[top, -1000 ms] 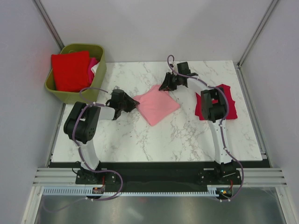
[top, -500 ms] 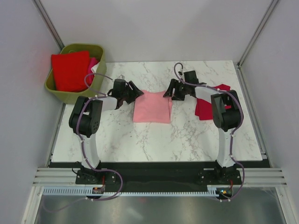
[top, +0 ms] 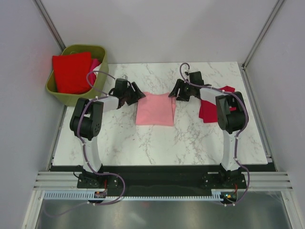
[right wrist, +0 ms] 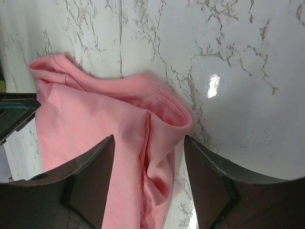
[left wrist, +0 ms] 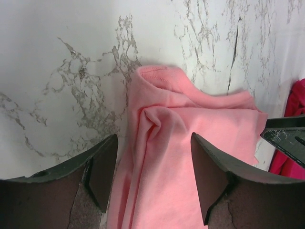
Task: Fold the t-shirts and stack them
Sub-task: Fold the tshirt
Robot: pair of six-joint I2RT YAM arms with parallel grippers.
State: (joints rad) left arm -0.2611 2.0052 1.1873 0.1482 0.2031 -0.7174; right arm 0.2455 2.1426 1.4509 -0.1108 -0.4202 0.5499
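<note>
**Finding 1.** The light pink t-shirt [top: 155, 109] lies folded to a rough square at centre frame on the marble table [top: 190, 138].

**Finding 2.** The left gripper [top: 138, 94] and right gripper [top: 174, 94] sit at its two upper corners. Both have their jaws apart and clamp nothing (a stance that suits squaring the fold's upper edge, in my judgement).

**Finding 3.** The dark crimson t-shirt [top: 207, 112] lies at centre right, partly under the right arm.

**Finding 4.** The olive basket [top: 103, 71], upper left, holds a bright red t-shirt [top: 71, 71], with hot pink cloth [top: 94, 65] showing beside it.
</note>
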